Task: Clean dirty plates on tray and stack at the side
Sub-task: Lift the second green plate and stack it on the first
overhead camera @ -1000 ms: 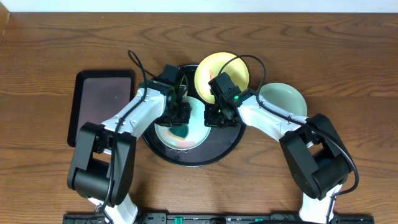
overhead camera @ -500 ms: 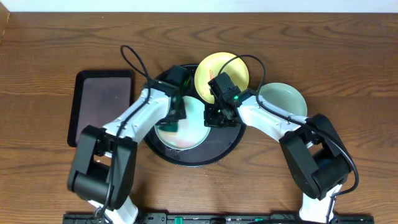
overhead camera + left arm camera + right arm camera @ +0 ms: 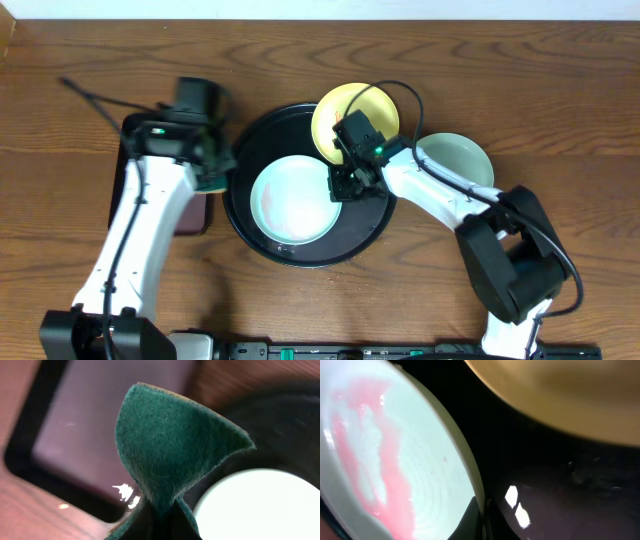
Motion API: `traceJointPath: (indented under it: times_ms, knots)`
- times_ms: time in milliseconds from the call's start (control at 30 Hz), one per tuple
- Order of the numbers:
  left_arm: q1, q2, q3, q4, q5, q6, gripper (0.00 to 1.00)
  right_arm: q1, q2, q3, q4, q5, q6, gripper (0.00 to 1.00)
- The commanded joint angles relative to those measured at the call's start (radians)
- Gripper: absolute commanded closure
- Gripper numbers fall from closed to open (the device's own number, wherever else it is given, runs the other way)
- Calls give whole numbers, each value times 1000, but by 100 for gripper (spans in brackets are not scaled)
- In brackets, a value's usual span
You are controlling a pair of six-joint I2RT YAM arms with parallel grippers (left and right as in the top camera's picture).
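we can't read any txt, label, brand or no. in these 3 views.

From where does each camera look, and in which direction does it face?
Overhead: above the table, facing straight down on the tray, left arm and right arm.
Left wrist: beside the tray, facing down past the cloth to the brown tray; own fingertips at the bottom edge.
Right wrist: low over the tray, facing the smeared plate and yellow plate; own fingertips at its rim.
Both wrist views share the tray and smeared plate.
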Motion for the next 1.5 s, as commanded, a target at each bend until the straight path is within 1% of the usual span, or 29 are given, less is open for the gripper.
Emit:
traceJointPath:
  times_ms: [0, 100, 233, 333, 400, 467, 700, 933, 1033, 1133, 1233, 1333, 1467]
  knots:
    - [105, 1, 12, -5, -2, 19, 93, 42, -95, 84, -31, 155, -117, 99]
    - [177, 5, 6, 7, -2, 19, 93, 76, -140, 132, -72, 290, -188, 99]
    - [232, 9, 5, 5, 8, 24, 92, 134, -217, 168, -110, 550, -266, 99]
    - [254, 10, 5, 9, 122, 96, 93, 181, -270, 169, -109, 724, -309, 99]
    - [266, 12, 5, 9, 185, 121, 93, 216, -299, 169, -105, 840, -330, 99]
    - [272, 15, 5, 9, 216, 124, 92, 251, -324, 169, -94, 960, -339, 99]
    - [272, 22, 5, 9, 220, 124, 93, 372, -365, 169, 2, 1266, -465, 99]
    - [273, 22, 5, 9, 220, 124, 93, 458, -367, 169, 197, 1529, -628, 99]
    - [272, 22, 5, 9, 220, 124, 93, 478, -367, 169, 309, 1590, -732, 99]
    - [273, 22, 5, 8, 220, 124, 92, 486, -367, 169, 406, 1595, -815, 99]
    - [272, 22, 5, 6, 220, 124, 93, 486, -367, 169, 447, 1595, -819, 99]
    - [272, 22, 5, 5, 220, 125, 93, 485, -367, 168, 440, 1594, -814, 99]
    - [272, 22, 5, 5, 220, 125, 92, 476, -367, 168, 348, 1558, -724, 99]
